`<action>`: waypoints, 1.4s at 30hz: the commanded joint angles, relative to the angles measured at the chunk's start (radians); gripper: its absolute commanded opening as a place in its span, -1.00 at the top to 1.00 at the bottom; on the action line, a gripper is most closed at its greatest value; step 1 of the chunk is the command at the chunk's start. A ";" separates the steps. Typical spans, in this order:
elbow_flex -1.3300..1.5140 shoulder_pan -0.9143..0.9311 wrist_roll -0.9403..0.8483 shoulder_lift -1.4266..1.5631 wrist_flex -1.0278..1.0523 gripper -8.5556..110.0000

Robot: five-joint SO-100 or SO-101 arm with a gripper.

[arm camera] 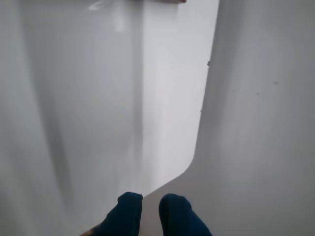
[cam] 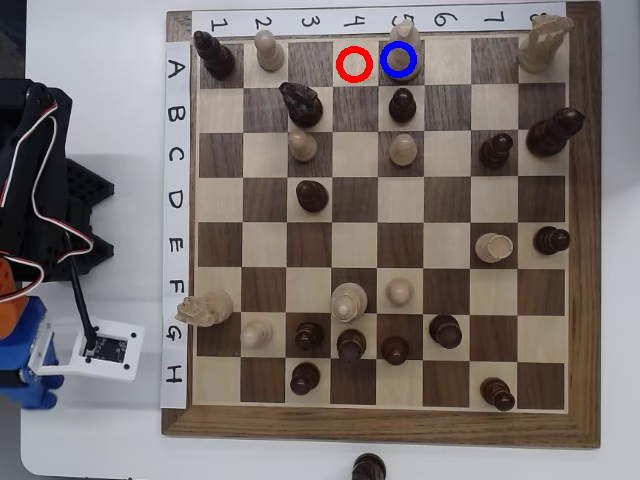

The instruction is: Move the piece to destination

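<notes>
Piece (cam: 404, 30): a cream chess piece is standing at the board's top edge, its base already touching the blue-ringed dark square (cam: 399, 61).
Claw (arm camera: 150, 204): in the wrist view, it is hanging empty over bare white surface (arm camera: 256, 123), blue fingertips (arm camera: 129, 206) narrowly parted.
Arm: it is sitting left of the chessboard (cam: 180, 425) in the overhead view, well apart.
Advice: little seems left; any further nudge should be centring the piece without clipping the dark piece (cam: 403, 103) just below.

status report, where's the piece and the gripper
Gripper empty, over white table. Piece stands on blue-ringed square. Nothing in the way.
</notes>
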 commanded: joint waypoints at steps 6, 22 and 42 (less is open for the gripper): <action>0.012 -0.021 0.072 0.058 0.017 0.86; 0.012 -0.040 0.067 0.060 0.015 0.86; 0.017 -0.057 0.028 0.060 0.002 0.86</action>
